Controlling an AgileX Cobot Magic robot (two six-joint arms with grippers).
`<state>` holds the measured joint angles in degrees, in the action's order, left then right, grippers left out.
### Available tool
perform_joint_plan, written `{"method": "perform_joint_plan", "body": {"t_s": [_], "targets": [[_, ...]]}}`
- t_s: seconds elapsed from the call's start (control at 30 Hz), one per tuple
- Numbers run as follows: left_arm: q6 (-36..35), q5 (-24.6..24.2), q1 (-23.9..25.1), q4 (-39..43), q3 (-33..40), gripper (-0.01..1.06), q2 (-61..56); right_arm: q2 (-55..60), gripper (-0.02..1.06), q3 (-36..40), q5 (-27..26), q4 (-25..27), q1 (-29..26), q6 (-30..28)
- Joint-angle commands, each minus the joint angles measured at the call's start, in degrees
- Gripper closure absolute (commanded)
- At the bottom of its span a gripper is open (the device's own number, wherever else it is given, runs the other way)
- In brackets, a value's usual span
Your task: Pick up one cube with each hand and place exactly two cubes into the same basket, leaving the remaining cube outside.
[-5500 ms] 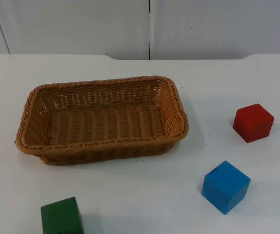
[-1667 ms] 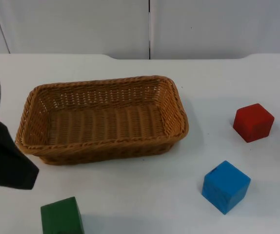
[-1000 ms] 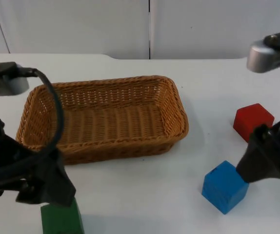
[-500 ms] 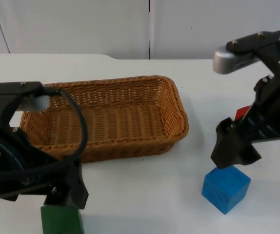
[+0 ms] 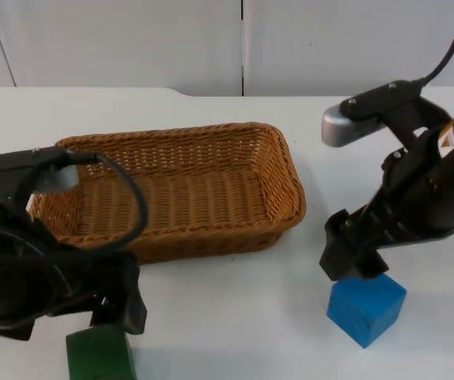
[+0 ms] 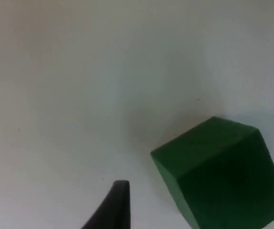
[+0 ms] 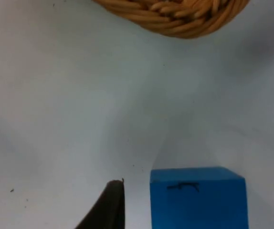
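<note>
A green cube sits at the table's near left edge. My left gripper hangs just above its far side without touching it. A blue cube lies at the near right, with a small dark mark on its top face. My right gripper hovers over its far left corner. The woven brown basket stands empty in the middle, and its rim is seen from the right wrist. The right arm covers the spot where the red cube lay.
The white table has bare room between the two near cubes and in front of the basket. The grey partition wall closes off the far side. The left arm's bulk overlaps the basket's near left corner.
Both arms have come further in and down. The left gripper has come, still open, above the green cube's far side. The right arm moved left over the blue cube and now hides the red cube.
</note>
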<state>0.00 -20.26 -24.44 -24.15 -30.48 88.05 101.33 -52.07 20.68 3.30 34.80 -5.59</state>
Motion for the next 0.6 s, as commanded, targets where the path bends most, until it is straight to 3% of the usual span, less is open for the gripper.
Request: {"method": "perform_joint_plan", "body": {"t_s": [0.0,0.57], "targets": [[-1.9,0.5,-0.4,-0.9,-0.2,0.0,0.1,1.2,-0.01,-0.5,-1.6,-0.2,0.4,0.8],[-3.3,4.0,-0.4,-2.8,-0.2,0.0,8.2,4.7,-0.01,-0.5,-6.0,-0.2,0.4,0.9]]}}
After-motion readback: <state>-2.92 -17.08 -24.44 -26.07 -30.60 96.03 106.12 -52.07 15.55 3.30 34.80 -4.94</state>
